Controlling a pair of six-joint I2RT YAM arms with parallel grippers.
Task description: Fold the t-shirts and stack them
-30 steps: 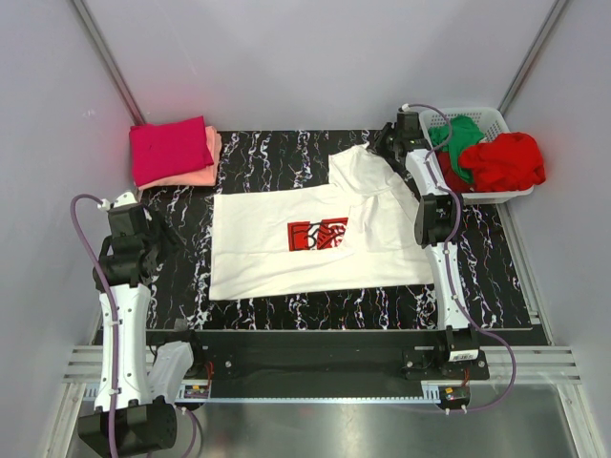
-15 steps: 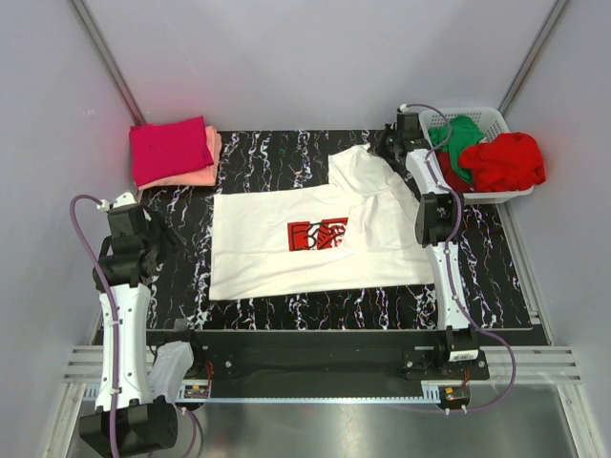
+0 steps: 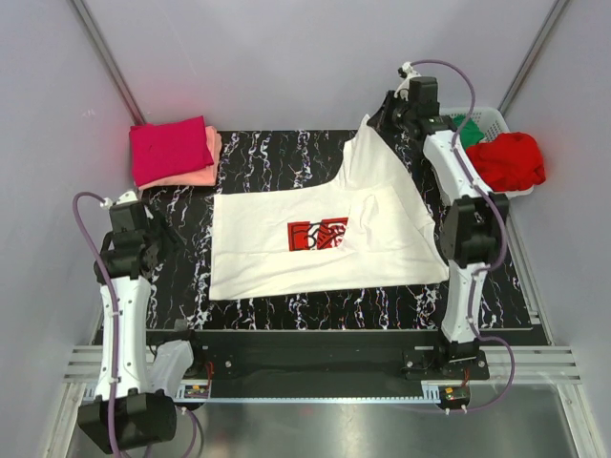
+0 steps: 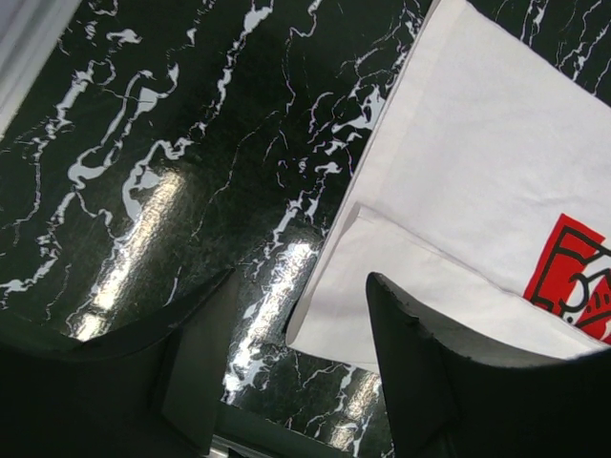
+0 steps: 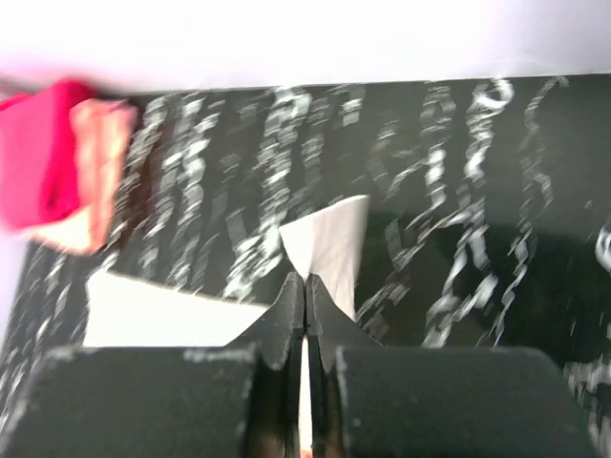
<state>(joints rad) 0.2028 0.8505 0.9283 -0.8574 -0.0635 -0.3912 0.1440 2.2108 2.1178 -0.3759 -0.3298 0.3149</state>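
Observation:
A white t-shirt with a red square print lies spread on the black marbled mat. My right gripper is shut on the shirt's far right corner and holds it raised above the mat, so the cloth hangs down in a peak. In the right wrist view the pinched white cloth pokes out past the closed gripper. My left gripper stands open beside the shirt's left edge. In the left wrist view the shirt's near left corner lies below the open gripper, untouched.
A folded magenta t-shirt lies on a folded salmon one at the mat's far left corner. A white slatted basket at the far right holds a red t-shirt and a green one.
My right gripper has shut on the shirt's far right corner and risen toward the back, pulling the cloth up. The left arm has barely moved.

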